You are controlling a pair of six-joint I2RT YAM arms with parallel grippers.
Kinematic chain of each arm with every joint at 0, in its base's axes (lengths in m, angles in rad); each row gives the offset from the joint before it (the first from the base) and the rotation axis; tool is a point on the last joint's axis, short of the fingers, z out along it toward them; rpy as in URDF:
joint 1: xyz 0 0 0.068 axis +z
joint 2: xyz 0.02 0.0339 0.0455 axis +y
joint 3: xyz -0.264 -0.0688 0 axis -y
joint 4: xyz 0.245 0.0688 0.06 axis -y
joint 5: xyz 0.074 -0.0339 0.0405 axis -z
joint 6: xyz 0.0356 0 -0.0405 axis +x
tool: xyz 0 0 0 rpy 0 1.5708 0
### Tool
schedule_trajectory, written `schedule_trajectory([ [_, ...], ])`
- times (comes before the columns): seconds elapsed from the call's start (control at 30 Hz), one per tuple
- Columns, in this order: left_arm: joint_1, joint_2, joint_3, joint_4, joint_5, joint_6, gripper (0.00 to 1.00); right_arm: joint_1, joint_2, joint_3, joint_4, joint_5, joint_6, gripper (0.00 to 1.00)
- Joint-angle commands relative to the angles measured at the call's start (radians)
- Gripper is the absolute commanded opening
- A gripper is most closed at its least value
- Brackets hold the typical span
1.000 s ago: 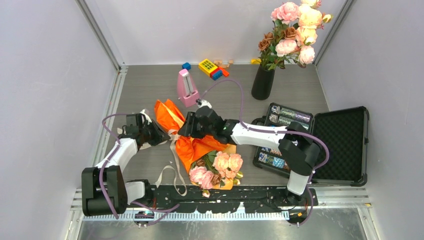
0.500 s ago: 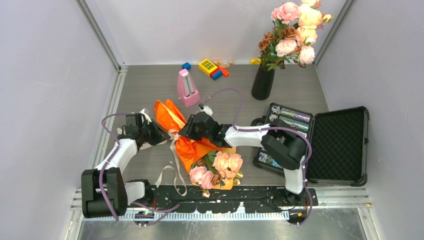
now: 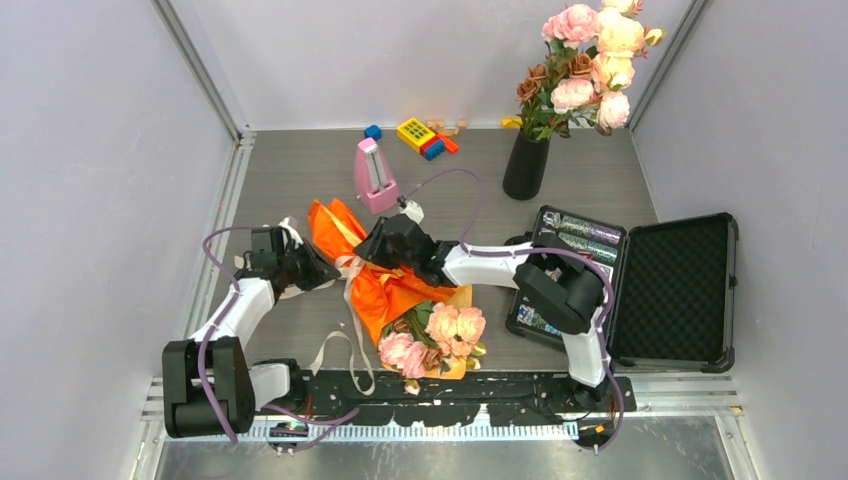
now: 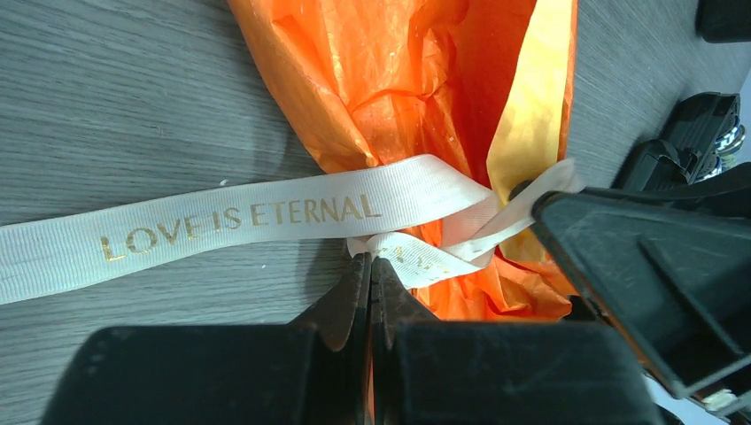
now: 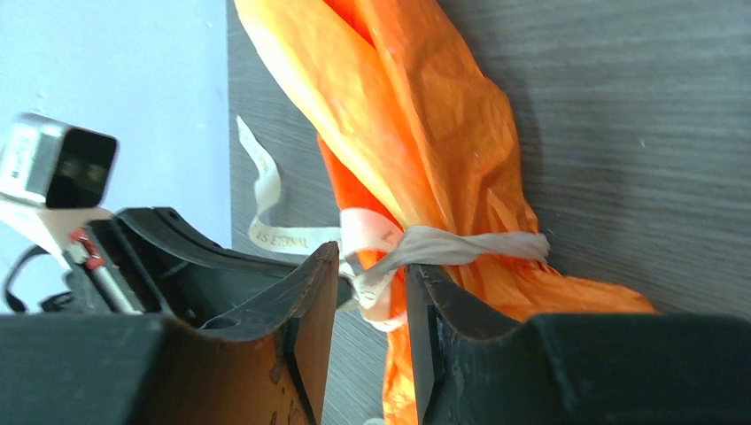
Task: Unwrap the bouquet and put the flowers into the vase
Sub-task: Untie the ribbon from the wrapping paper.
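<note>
Two grippers are meeting at the cream ribbon (image 4: pixel 266 212) binding the bouquet (image 3: pixel 395 295), which is lying on the table (image 3: pixel 290 170) between the arms (its roses (image 3: pixel 432 335) pointing toward the bases). Here the left gripper (image 4: pixel 370 270) is resting fully closed, tips touching the ribbon beside its knot. Opposite, the right gripper (image 5: pixel 372 266) is straddling that knot, jaws slightly apart and not yet pinching it. Crinkled orange paper (image 5: pixel 425 133) is enclosing the stems. At far right the vase (image 3: pixel 526 165) is standing well apart, holding other flowers.
</note>
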Motion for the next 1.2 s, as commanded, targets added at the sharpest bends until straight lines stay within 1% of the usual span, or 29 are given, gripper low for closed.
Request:
schedule_trajectory([
  [0.0, 0.006, -0.023, -0.005, 0.009, 0.009, 0.011, 0.0, -0.01, 0.004, 0.081, 0.036, 0.061, -0.019, 0.38],
  [0.07, 0.007, -0.021, -0.005, 0.008, 0.007, 0.011, 0.0, -0.015, 0.01, 0.096, 0.038, 0.062, -0.017, 0.35],
  [0.2, 0.008, -0.02, -0.008, 0.001, -0.008, 0.012, 0.0, -0.029, 0.005, 0.1, 0.049, 0.073, -0.016, 0.22],
  [0.23, 0.009, -0.02, -0.008, -0.004, -0.015, 0.013, 0.0, -0.036, -0.005, 0.096, 0.054, 0.084, -0.017, 0.15],
  [0.27, 0.012, -0.02, -0.009, -0.007, -0.022, 0.012, 0.0, -0.041, -0.012, 0.087, 0.056, 0.091, -0.018, 0.12],
  [0.3, 0.016, -0.02, -0.011, -0.009, -0.028, 0.011, 0.0, -0.052, -0.025, 0.08, 0.06, 0.104, -0.017, 0.06],
  [0.4, 0.031, -0.017, -0.016, -0.012, -0.037, 0.008, 0.0, -0.083, -0.057, 0.032, 0.071, 0.132, -0.013, 0.01],
  [0.63, 0.066, 0.017, -0.038, 0.022, -0.006, -0.008, 0.0, -0.171, -0.132, -0.106, 0.096, 0.167, 0.003, 0.03],
  [0.83, 0.086, 0.037, -0.049, 0.042, 0.006, -0.012, 0.0, -0.234, -0.165, -0.184, 0.107, 0.192, -0.002, 0.06],
  [0.9, 0.091, 0.042, -0.051, 0.046, 0.008, -0.012, 0.0, -0.25, -0.17, -0.201, 0.105, 0.199, -0.007, 0.08],
  [1.17, 0.094, 0.068, -0.049, 0.056, 0.018, -0.004, 0.0, -0.313, -0.194, -0.266, 0.1, 0.199, -0.023, 0.21],
])
